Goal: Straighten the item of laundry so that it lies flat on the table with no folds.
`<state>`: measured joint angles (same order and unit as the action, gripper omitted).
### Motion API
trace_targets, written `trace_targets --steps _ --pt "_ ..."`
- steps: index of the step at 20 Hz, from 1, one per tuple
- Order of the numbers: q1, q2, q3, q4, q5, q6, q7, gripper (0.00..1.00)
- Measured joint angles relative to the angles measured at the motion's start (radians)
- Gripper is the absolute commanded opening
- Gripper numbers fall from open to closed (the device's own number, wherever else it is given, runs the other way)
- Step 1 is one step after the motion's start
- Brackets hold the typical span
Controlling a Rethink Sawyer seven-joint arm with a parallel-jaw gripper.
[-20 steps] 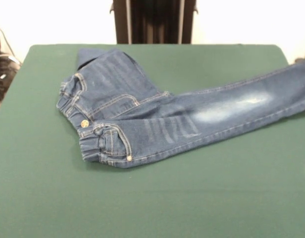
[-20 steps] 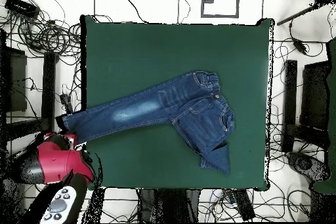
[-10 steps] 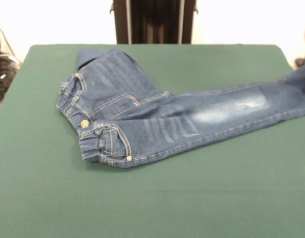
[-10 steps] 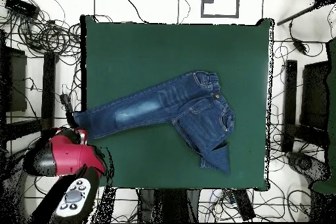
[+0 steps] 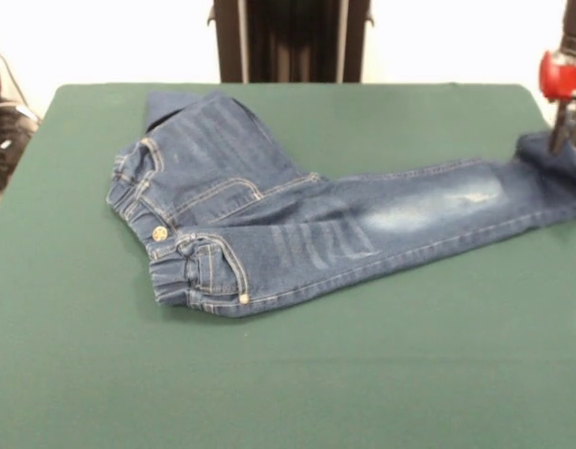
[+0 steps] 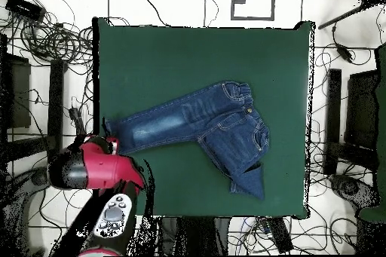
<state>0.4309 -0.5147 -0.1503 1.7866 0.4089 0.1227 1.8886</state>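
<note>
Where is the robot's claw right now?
In the front view the claw is at the far right edge, down at the cuff end of the jeans on the green table.

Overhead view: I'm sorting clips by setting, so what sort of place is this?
Probably a robotics lab: a green felt-like table holds only small jeans, cables litter the floor around it, and a red robot arm reaches in.
</note>
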Motion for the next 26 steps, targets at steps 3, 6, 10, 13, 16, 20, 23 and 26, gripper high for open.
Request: trace_targets --steps 3,6,10,13,16,20,23,26 --pt "-0.06 -0.029 0.001 0.021 -0.05 0.0 0.0 0.0" --pt "-0.088 -0.043 0.002 0.032 -0.072 0.0 0.0 0.0" --pt "-0.147 -0.069 0.007 0.064 -0.123 -0.001 0.0 1.0" --pt "-0.154 -0.074 0.009 0.07 -0.133 -0.002 0.0 1.0" --pt "-0.16 -0.082 0.01 0.081 -0.145 -0.002 0.0 1.0" --pt "-0.159 -0.084 0.016 0.091 -0.146 -0.002 0.0 1.0" --pt "-0.158 -0.084 0.02 0.094 -0.146 -0.002 0.0 0.0" --pt "-0.152 -0.084 0.02 0.095 -0.146 -0.002 0.0 0.0"
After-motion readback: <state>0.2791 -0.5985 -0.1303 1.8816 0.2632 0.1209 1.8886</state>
